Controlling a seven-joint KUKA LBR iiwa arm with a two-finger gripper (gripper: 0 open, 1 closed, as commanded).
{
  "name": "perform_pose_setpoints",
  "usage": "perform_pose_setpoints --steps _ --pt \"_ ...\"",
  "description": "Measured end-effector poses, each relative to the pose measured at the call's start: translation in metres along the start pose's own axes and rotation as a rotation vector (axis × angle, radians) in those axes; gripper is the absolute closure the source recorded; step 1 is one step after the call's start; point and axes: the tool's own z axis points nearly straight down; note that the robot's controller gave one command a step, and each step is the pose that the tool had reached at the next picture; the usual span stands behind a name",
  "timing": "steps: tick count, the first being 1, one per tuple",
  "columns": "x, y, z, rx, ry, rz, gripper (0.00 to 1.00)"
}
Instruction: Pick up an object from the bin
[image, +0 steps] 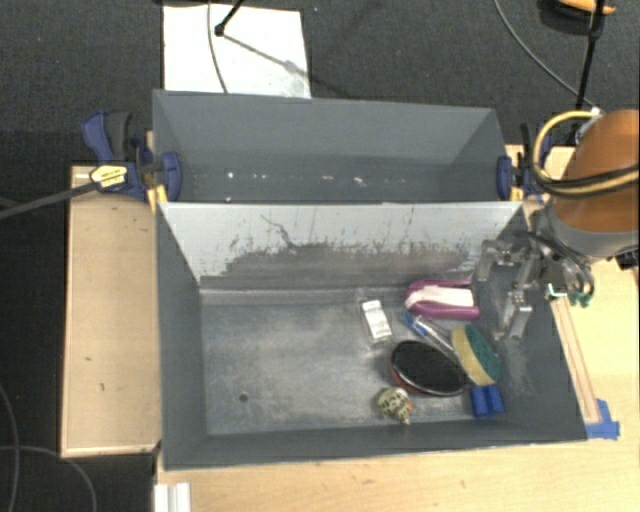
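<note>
Gripper (503, 312) at right side of bin (280, 370), fingers (518, 305) spread apart, nothing between them, touching nothing that can be made out. Nearest thing: pink-and-white object (440, 298), just left of the fingers, near the back wall. Green-and-yellow brush (476, 354) just below; black oval disc (429, 367) beside it.

No text I can read from here, faint markings on the small white packet (375, 320) too small for me to make out, no legible brand, number or sign.
</note>
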Motion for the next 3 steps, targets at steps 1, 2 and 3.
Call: perform_pose_setpoints --steps 1,2,3 --pt "0.074 0.033 0.101 0.002 -0.032 0.15 0.0" --pt "0.08 0.06 0.074 -0.001 -0.01 0.452 0.0" --pt "0.076 0.062 0.075 -0.001 -0.009 0.672 0.0"
